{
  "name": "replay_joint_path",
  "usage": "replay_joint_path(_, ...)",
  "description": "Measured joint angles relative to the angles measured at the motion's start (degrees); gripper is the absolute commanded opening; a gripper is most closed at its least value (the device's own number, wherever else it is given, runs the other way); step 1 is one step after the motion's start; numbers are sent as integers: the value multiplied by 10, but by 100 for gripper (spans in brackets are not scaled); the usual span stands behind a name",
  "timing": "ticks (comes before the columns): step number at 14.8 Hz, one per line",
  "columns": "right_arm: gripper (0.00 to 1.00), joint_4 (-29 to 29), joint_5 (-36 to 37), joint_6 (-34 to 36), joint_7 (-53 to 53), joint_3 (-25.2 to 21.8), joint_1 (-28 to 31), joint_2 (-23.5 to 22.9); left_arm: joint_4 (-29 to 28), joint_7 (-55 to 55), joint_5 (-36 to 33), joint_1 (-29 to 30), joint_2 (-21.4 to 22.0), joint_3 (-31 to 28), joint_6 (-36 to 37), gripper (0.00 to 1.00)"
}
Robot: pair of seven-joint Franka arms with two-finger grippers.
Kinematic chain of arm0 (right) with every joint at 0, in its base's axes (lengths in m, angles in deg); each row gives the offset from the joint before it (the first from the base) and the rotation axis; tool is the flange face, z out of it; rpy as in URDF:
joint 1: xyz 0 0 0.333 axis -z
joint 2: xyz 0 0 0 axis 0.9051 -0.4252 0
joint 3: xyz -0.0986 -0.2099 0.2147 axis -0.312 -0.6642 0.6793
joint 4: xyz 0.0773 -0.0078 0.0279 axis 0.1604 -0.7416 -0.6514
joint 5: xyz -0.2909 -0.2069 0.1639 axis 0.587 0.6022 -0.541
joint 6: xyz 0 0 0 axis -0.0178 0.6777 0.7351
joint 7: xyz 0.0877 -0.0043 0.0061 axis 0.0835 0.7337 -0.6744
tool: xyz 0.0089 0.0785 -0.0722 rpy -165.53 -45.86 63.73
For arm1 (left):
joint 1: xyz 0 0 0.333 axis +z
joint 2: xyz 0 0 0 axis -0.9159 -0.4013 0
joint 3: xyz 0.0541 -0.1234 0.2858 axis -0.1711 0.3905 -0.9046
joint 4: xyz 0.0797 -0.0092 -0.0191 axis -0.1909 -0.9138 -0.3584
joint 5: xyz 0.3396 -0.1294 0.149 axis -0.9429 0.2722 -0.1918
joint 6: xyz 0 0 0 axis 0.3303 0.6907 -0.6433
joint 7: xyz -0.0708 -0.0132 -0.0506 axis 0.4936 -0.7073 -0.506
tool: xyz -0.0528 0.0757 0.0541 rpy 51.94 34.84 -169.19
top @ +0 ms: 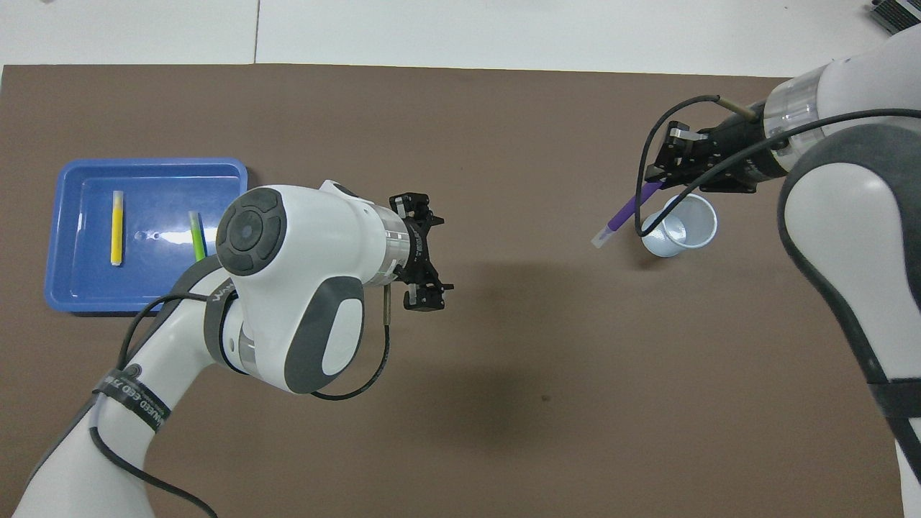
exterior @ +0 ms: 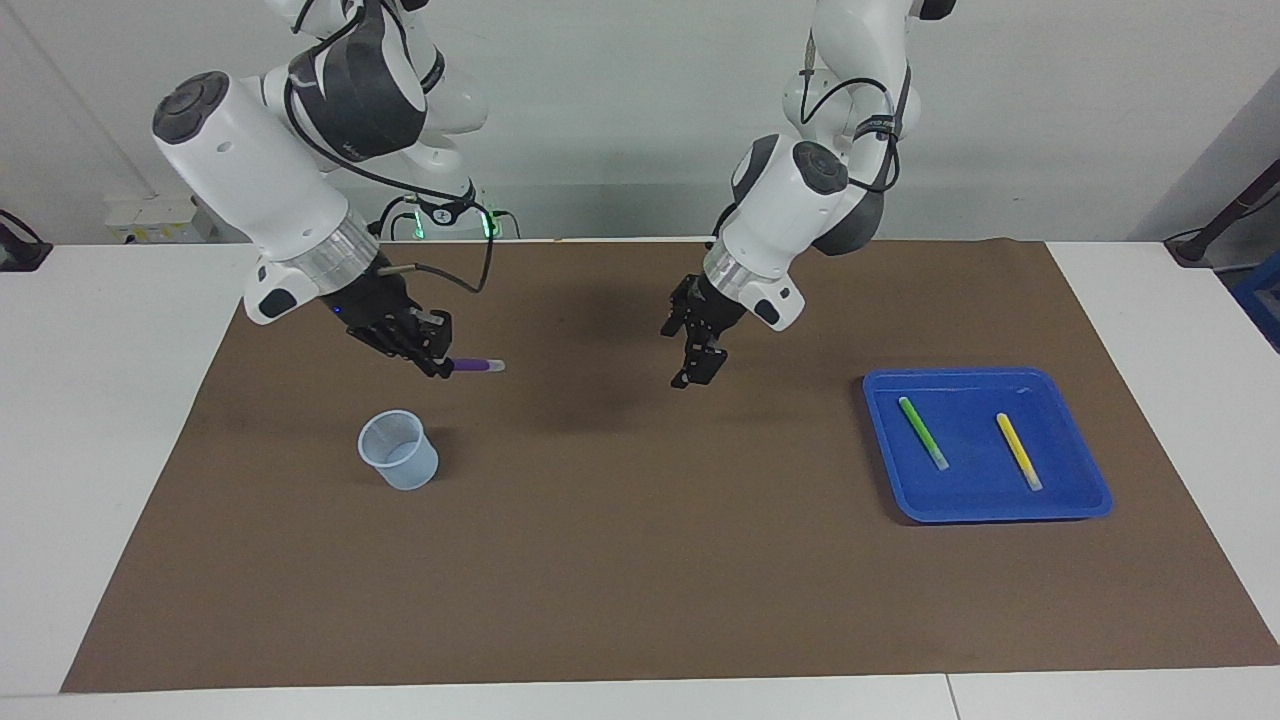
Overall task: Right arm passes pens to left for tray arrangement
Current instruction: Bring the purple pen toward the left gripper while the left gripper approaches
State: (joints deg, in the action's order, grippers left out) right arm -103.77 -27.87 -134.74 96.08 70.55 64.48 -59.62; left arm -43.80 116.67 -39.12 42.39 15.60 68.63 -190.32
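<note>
We see the brown mat [exterior: 620,560] spanning the table, with both arms raised over its middle. The tray [exterior: 1080,505] lies at the left arm's end, well apart from either tool, and holds the green pen [exterior: 922,432] and the yellow pen [exterior: 1018,451] side by side, not touching. The cup [exterior: 399,463] stands at the right arm's end, below the right gripper [exterior: 440,366]. That gripper is clamped on one end of the purple pen [exterior: 472,365], which we see carried in the air clear of the cup. The pen lies nearly level, and its long axis runs from the right gripper at a slant past one side of the left gripper [exterior: 688,360], whitish cap leading. The left gripper hangs over the middle of the mat with its fingers spread and nothing between them, facing the pen's free end. A clear gap of mat separates cap and left gripper. We judge the handover turns on that line: the free cap end is what the left gripper can take, and closing the gap with the pen's axis lined up brings it between the spread fingers.
</note>
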Motion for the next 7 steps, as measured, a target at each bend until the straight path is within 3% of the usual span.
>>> replay_joint_path(7, 1, -6, -22, -24, 100, 1, -49, -4, 17, 179, -6, -63, -1, 0, -64, 100)
